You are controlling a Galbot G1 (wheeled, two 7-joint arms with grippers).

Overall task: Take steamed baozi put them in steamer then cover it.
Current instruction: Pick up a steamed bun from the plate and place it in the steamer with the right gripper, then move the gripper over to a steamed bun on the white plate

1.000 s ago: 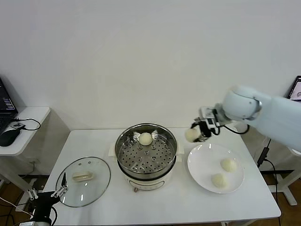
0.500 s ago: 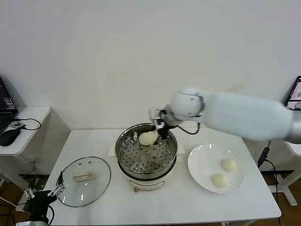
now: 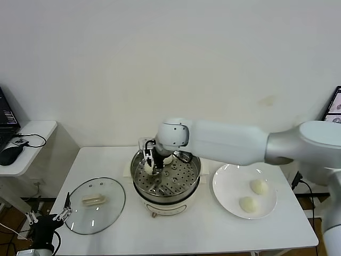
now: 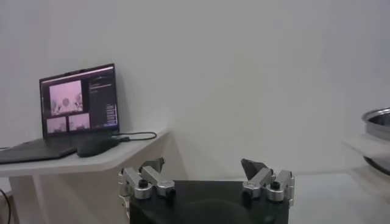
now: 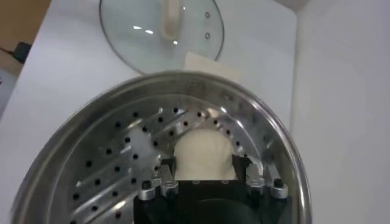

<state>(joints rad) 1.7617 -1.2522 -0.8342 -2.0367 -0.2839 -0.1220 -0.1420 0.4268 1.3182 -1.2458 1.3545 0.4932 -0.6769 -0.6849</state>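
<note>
Down at the front left corner, the left gripper (image 3: 50, 223) hung off the table's edge with its jaws spread wide, gripping nothing, just beside the glass lid (image 3: 95, 205) lying flat on the table (image 3: 213, 234). So the cover was not yet on!

Moving up to the middle, the steamer (image 3: 166, 178) stood uncovered, and the right gripper (image 5: 212, 181) was down inside it, over the left part of the perforated tray (image 5: 122, 158). Its jaws were clamped on a bun (image 5: 204, 155), one finger on each side of the dough, the bun sitting low between them, at or just above the tray; whether it touched, I couldn't tell. A second bun (image 3: 167, 159) seemed to peek out behind the arm at the steamer's far side, mostly hidden.

Over to the right, two buns (image 3: 259, 186) lay on the plate (image 3: 226, 189), untouched.

My read: roughly half done. This bun needed releasing, two more needed carrying across, and then the lid had to go on.
</note>
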